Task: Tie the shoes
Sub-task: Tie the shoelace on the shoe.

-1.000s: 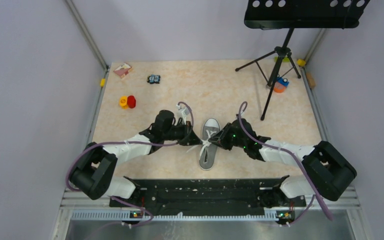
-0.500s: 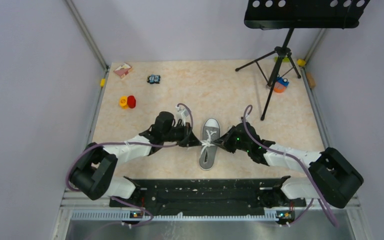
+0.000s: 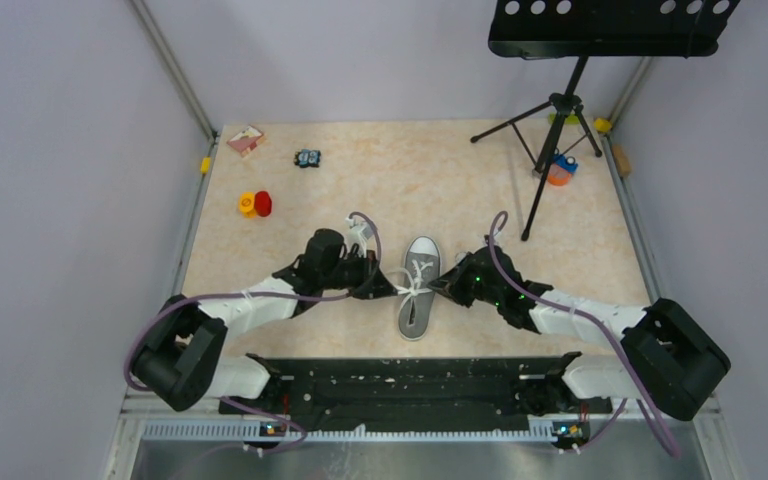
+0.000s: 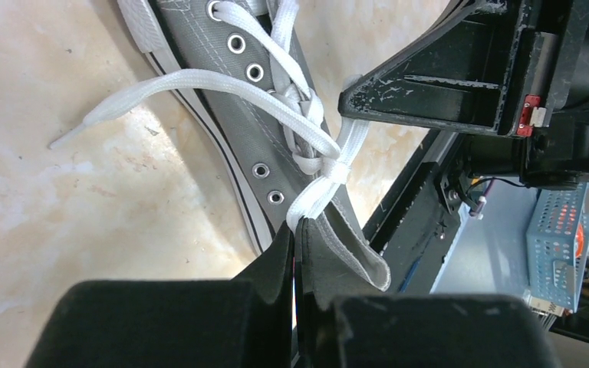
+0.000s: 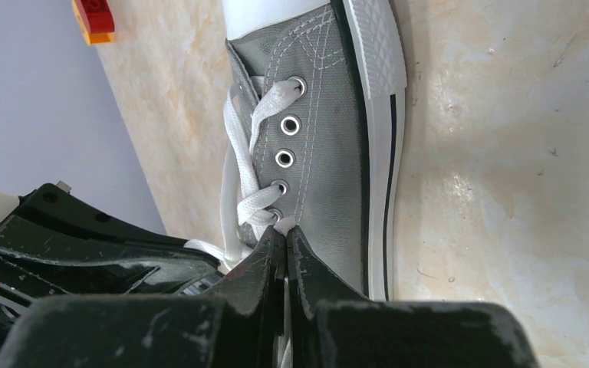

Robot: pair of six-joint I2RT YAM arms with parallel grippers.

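A grey canvas sneaker (image 3: 418,295) with a white toe cap lies mid-table, toe pointing away from the arms. Its white laces (image 4: 318,192) cross in a knot over the tongue. My left gripper (image 4: 297,228) is at the shoe's left side (image 3: 392,287), shut on a lace strand that runs taut from the knot. Coming in from the right (image 3: 439,286), my right gripper (image 5: 286,231) is shut on a bit of white lace (image 5: 284,224) by the lowest eyelets. One loose lace end (image 4: 123,96) trails onto the table.
A black music stand's tripod (image 3: 558,115) is at the back right, with an orange and blue object (image 3: 560,170) by its legs. Red and yellow pieces (image 3: 255,204), a small card (image 3: 245,139) and a small dark toy (image 3: 307,158) sit back left. A black rail (image 3: 400,385) runs along the near edge.
My right gripper has shut on the lace at the shoe's right side. The left arm has drawn back slightly to the left, still gripping its strand.
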